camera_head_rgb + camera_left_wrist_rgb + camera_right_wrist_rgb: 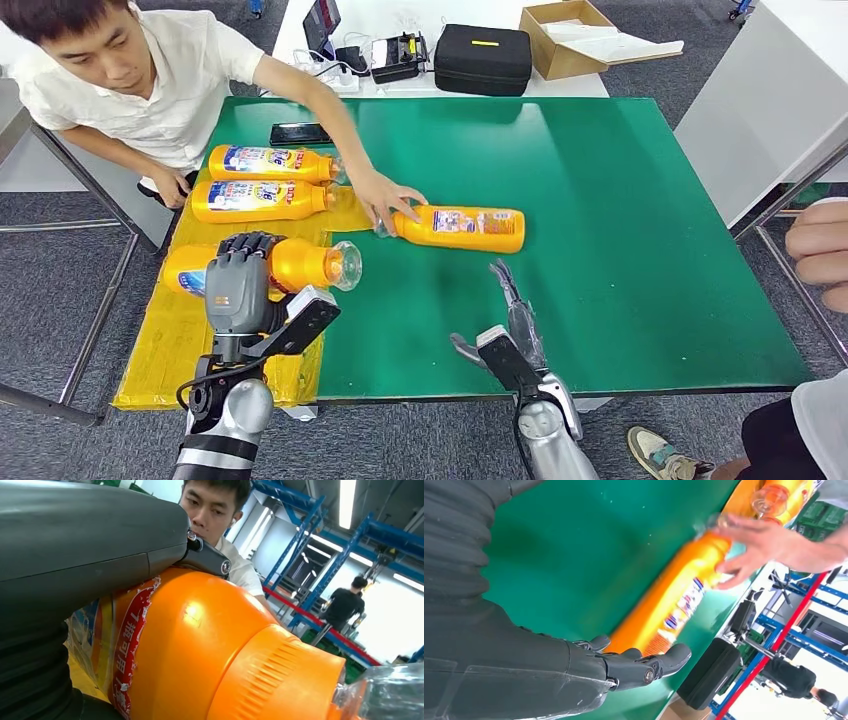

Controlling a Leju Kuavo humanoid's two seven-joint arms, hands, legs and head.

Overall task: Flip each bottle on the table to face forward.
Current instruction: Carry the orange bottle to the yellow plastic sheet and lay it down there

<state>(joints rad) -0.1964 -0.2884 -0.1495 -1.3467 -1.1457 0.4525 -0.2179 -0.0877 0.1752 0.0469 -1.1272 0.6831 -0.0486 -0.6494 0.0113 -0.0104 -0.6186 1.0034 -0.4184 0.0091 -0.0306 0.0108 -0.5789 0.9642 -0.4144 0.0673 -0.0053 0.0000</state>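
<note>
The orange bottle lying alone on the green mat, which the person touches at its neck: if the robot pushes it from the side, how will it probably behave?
The orange bottle lies on its side and looks rounded, so it may roll rather than slide. Its smooth plastic and glossy label could be slippery for the right hand. It seems rigid, so it probably keeps its shape. The person's hand rests at its neck and may steady it.

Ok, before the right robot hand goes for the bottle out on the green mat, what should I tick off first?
1. Right robot hand empty, fingers apart: ok.
2. Lone bottle lying free on the green mat: not ok, a person's hand is on its cap end.
3. Mat between the right robot hand and that bottle is bare: ok.
4. Left robot hand holds its own bottle: ok.
5. Lone bottle's label facing up: ok.
6. Two bottles on the yellow sheet undisturbed: ok.
</note>
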